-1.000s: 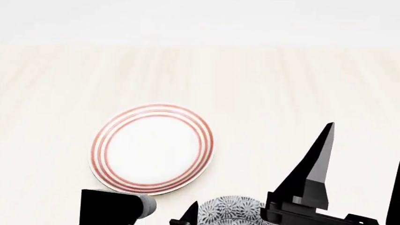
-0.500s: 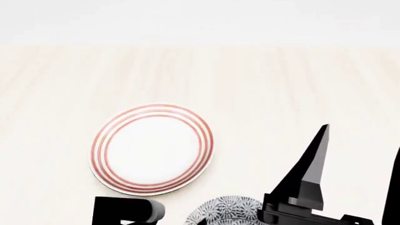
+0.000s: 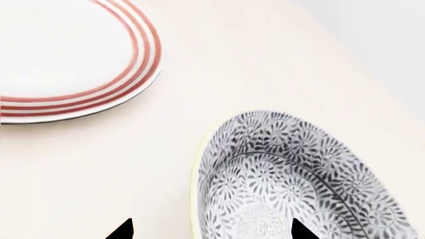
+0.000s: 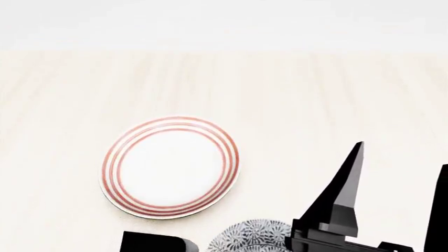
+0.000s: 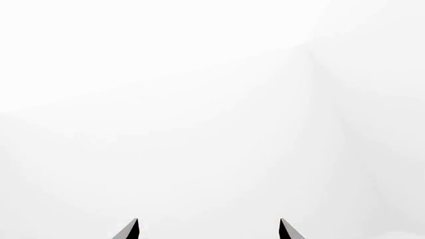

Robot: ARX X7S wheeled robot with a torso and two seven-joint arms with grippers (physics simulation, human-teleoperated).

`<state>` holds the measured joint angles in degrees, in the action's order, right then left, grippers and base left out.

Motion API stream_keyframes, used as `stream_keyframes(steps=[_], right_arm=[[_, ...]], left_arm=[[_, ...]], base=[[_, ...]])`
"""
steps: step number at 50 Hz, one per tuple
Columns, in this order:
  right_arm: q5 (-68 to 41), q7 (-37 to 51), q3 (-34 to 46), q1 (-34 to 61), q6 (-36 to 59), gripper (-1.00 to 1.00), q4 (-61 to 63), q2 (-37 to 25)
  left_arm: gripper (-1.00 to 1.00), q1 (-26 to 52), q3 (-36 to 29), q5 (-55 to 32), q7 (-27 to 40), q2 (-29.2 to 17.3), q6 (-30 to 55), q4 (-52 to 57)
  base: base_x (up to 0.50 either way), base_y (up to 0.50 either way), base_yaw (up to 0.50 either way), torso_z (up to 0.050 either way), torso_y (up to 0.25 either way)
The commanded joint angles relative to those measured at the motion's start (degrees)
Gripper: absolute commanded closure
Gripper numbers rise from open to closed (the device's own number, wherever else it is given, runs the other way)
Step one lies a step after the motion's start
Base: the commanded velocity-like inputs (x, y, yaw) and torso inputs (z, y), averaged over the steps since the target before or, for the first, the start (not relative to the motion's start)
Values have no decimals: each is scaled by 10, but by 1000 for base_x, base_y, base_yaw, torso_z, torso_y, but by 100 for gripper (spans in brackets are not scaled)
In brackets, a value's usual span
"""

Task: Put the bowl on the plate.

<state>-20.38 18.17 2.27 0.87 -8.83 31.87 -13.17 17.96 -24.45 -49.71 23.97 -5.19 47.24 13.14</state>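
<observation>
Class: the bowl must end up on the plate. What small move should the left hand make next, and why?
Probably ease the left hand forward to close on the bowl. Its open fingertips straddle the near rim, and the bowl sits on the table beside the plate, not yet gripped.

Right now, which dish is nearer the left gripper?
The bowl, grey-blue floral: one fingertip of the open left gripper shows over its inside. The plate, red-ringed, lies apart, farther off.
</observation>
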Motion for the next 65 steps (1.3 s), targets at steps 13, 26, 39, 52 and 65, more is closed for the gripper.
stream_keyframes(steps=[13,26,39,52,65], right_arm=[[11,-8,-4,-1,-7,-100,-8,4],[9,-4,-1,-2,-7,-100,-6,0],[8,0,2,0,-9,-100,-7,-4],[9,2,6,0,-11,-100,-12,-6],[8,4,12,0,-11,-100,-14,-10]], left_arm=[[100,8,-11,-2,-1,-3,-9,-19],[100,58,-54,59,-30,-42,-43,12],[100,152,-41,102,-62,-63,-86,-15],[100,225,3,123,-80,-65,-138,-116],[100,301,27,147,-99,-47,-184,-271]], base=[[0,0,0,0,0],[0,0,0,0,0],[0,0,0,0,0],[0,0,0,0,0],[0,0,0,0,0]])
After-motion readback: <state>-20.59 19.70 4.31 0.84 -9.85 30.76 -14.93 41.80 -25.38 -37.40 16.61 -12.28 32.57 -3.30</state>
